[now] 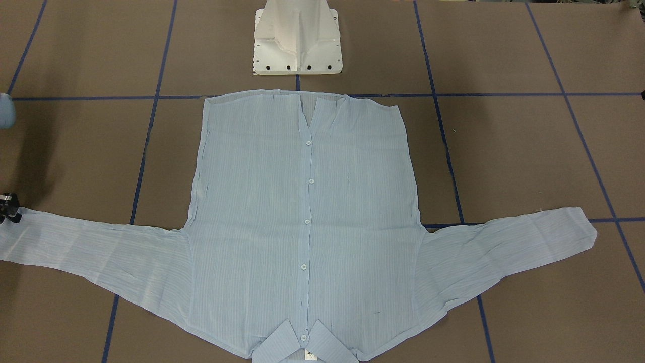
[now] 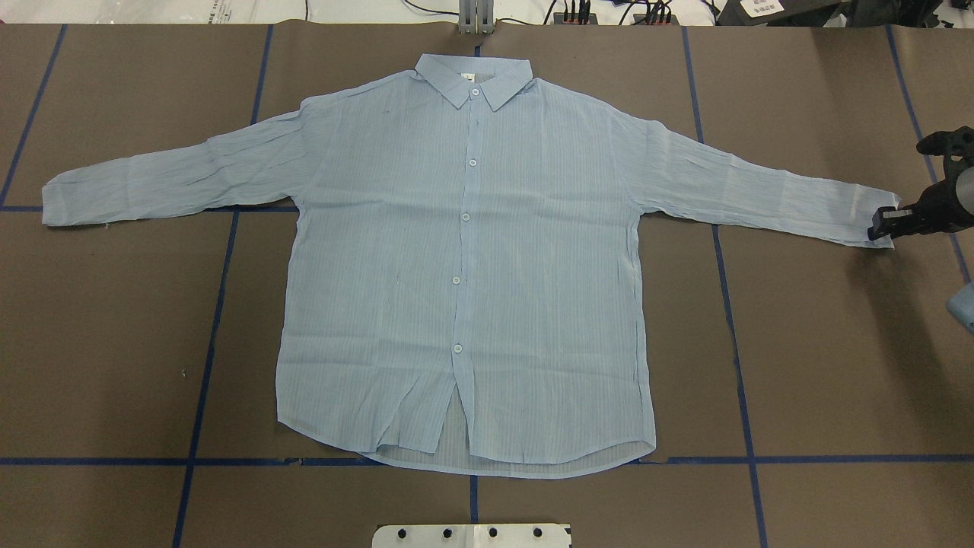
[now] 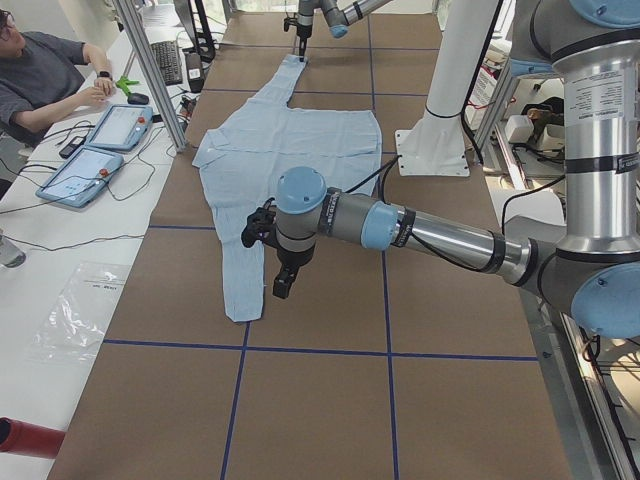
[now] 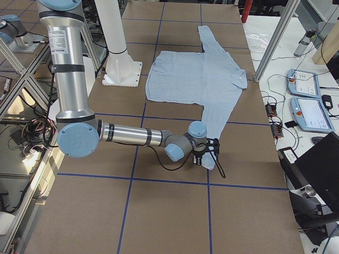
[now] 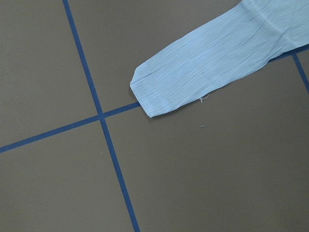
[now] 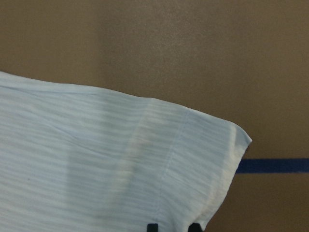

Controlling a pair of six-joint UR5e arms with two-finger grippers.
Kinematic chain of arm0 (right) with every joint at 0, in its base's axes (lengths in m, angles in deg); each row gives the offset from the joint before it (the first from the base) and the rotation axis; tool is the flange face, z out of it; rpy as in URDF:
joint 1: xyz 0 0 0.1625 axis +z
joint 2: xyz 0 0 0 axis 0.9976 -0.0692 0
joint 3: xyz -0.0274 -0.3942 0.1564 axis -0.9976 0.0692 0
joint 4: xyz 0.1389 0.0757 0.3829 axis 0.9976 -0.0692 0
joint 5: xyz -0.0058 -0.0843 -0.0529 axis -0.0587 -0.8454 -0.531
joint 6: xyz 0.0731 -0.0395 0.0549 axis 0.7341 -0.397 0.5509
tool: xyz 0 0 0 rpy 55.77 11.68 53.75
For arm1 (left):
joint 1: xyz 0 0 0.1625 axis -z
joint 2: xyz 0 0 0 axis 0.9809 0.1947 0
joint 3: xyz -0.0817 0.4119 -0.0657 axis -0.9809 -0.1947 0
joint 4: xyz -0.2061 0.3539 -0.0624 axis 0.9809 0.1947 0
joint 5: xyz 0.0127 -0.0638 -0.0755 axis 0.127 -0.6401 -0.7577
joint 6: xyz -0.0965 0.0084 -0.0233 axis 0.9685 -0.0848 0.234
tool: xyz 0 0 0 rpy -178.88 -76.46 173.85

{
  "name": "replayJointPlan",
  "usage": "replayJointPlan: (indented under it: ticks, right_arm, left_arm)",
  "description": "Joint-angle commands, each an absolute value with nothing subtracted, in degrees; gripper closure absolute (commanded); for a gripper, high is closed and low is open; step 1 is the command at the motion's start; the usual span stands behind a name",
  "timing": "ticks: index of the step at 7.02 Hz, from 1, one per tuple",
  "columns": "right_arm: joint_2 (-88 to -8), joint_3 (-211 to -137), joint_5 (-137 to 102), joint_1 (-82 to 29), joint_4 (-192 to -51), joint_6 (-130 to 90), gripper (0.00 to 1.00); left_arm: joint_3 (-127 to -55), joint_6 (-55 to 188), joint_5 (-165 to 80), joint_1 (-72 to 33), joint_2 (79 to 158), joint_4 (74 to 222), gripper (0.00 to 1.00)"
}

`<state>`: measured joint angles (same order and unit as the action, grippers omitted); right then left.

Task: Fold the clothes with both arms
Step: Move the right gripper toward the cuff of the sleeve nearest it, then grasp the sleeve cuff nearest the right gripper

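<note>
The pale-blue striped shirt lies flat and buttoned on the brown table, collar away from the robot and both sleeves spread out. My right gripper is at the cuff of the sleeve on my right, low over the table. In the right wrist view its two fingertips stand slightly apart with the cuff showing between them. My left gripper hangs above the other sleeve's cuff. Its fingers show in the left view, but in no close view, so I cannot tell whether it is open or shut.
The white pedestal base stands behind the shirt's hem. Blue tape lines grid the table. An operator sits at a side bench with teach pendants beyond aluminium posts.
</note>
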<state>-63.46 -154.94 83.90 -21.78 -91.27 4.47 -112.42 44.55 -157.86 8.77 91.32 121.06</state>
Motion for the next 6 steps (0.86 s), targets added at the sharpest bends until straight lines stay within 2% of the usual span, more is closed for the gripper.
replayJointPlan:
  ticks: [1, 4, 6]
  right_arm:
    - [-63.14, -154.85, 83.99, -21.78, -91.19, 4.51, 1.0]
    - [-62.7, -155.73, 83.99, -21.61, -91.1, 4.42, 1.0]
    - [-61.22, -158.97, 83.99, -21.52, -92.15, 4.86, 1.0]
  left_arm:
    - [-112.4, 44.53, -157.86, 8.77, 91.07, 121.15, 0.0]
    - [-112.31, 44.53, -157.86, 8.68, 91.07, 121.15, 0.0]
    - [-112.23, 44.62, -157.86, 8.68, 91.07, 121.15, 0.0]
